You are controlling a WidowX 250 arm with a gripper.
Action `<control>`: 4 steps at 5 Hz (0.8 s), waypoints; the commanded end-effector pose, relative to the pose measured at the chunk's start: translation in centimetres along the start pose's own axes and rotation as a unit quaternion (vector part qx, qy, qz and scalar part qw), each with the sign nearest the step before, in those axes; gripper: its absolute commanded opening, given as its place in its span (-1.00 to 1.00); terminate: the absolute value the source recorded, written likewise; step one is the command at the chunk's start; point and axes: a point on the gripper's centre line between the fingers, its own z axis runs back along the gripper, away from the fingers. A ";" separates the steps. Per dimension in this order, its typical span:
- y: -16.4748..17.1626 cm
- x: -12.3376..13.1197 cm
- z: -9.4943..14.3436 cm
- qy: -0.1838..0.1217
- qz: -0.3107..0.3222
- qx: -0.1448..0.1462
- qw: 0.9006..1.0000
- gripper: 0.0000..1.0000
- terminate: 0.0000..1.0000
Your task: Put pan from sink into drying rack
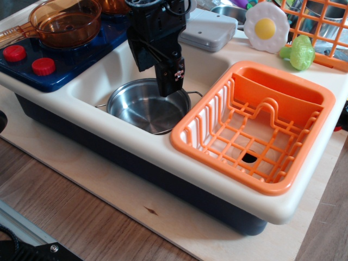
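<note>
The shiny steel pan (144, 109) lies flat in the cream-white sink (100, 73), with one wire loop handle showing at its left and one at its right. My black gripper (157, 73) hangs over the pan's far right rim, turned at an angle. Its jaws stand apart with nothing between them. The lower fingertip (172, 86) is just at the rim, near the right handle. The orange drying rack (255, 128) stands empty in the basin to the right of the pan.
An amber long-handled pan (65, 22) sits on the blue stove (60, 65) with red knobs at the left. A grey lid (209, 30), a toy fried egg (266, 27), a green toy (300, 53) and a flat orange wire grid (321, 27) lie behind.
</note>
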 end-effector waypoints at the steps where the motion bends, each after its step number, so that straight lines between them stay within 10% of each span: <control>1: 0.7 0.5 -0.2 -0.037 -0.092 0.017 0.995 1.00 -1.00; 4: 2.2 0.4 -2.6 -0.062 -0.150 0.013 0.987 1.00 -1.00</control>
